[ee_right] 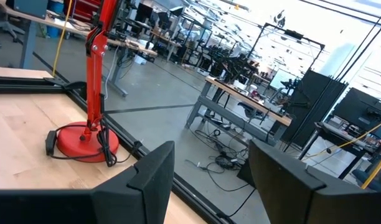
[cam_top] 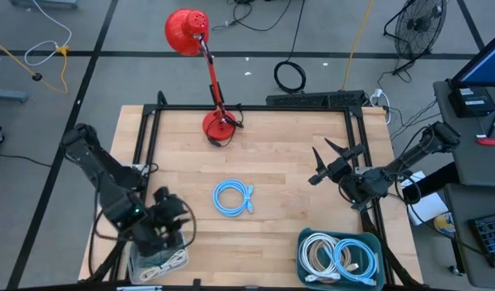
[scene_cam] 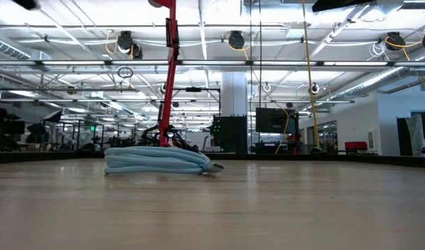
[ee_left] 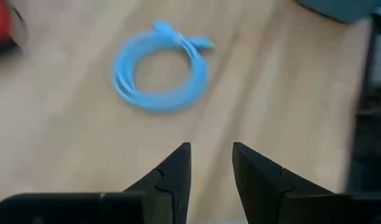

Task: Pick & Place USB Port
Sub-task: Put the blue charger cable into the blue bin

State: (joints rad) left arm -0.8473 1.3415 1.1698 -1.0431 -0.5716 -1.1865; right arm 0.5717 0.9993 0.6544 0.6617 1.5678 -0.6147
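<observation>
A light-blue cable coiled into a ring [cam_top: 233, 197] lies flat on the wooden table near its middle; it also shows in the low view [scene_cam: 160, 160] and in the left wrist view [ee_left: 160, 73]. My left gripper [cam_top: 179, 212] [ee_left: 210, 148] hangs open above the table's near left part, slanting down toward the coil, with nothing between its fingers. My right gripper [cam_top: 328, 158] [ee_right: 209, 149] waits open and level above the table's right side, holding nothing.
A red desk lamp stands on its base [cam_top: 219, 125] [ee_right: 84, 140] at the table's far middle. A clear bin [cam_top: 158, 260] with white cables sits at the near left under my left arm. A teal bin [cam_top: 369, 242] with white and blue cable coils sits at the near right.
</observation>
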